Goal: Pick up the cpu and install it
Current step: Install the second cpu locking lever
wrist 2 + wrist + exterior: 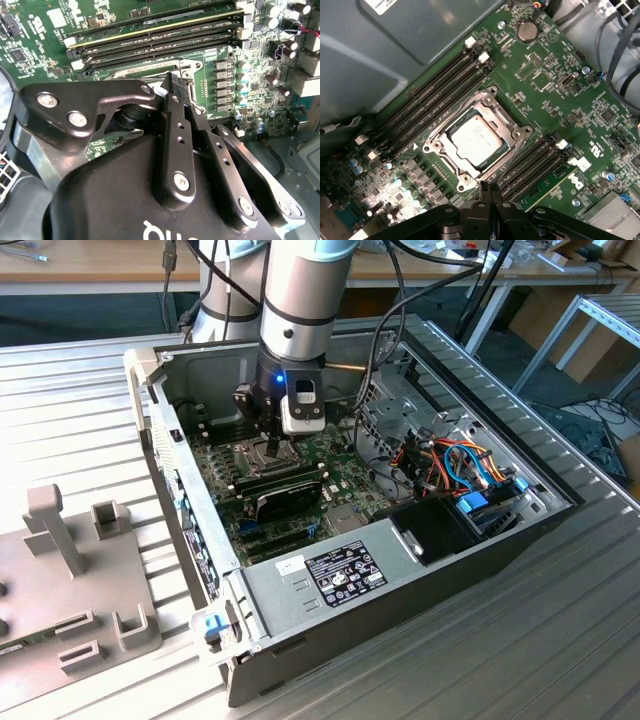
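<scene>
The cpu (pixel 474 141), a small square chip with a dull silver top, lies flat in the socket on the green motherboard (pixel 550 80). The hinged metal socket frame (pixel 516 131) surrounds it. In the first wrist view my gripper (pixel 487 189) is shut, its two black fingertips pressed together with nothing between them. They hover just off one corner of the socket, apart from the chip. In the exterior view the gripper (pixel 270 445) hangs low inside the open computer case, over the board (pixel 335 465). In the second wrist view the gripper (pixel 176 82) hides most of the socket.
Rows of memory slots (pixel 435 90) run on two sides of the socket. A black oblong module (pixel 285 498) lies close in front of the gripper. The case walls (pixel 165 440), a power supply (pixel 330 575) and bundled cables (pixel 455 465) hem in the board.
</scene>
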### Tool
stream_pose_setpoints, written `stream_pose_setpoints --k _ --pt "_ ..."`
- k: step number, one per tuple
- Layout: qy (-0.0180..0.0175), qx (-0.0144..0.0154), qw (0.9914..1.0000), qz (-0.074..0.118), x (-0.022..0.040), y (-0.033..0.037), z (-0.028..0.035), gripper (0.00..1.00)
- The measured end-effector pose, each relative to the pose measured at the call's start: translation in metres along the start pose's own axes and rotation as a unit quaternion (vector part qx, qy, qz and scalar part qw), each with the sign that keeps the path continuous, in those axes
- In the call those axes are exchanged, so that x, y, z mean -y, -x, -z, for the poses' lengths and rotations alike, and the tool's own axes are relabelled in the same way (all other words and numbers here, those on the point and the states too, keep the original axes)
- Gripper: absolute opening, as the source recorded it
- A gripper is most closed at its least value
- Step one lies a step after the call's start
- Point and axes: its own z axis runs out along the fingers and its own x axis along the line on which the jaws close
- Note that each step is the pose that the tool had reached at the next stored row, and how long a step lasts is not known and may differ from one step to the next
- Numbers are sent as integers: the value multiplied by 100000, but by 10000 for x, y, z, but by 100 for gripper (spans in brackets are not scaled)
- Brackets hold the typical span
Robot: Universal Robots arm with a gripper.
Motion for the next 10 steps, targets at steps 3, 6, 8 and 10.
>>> stream_pose_setpoints --k 3,6,8,10 --pt "-52 -54 99971 2411 -13 15 -2 11" --pt "-95 -111 99866 5172 -14 16 -7 11" --pt "-128 -154 99739 7221 -14 17 -12 11" --pt "-177 -203 99527 9713 -14 17 -21 11"
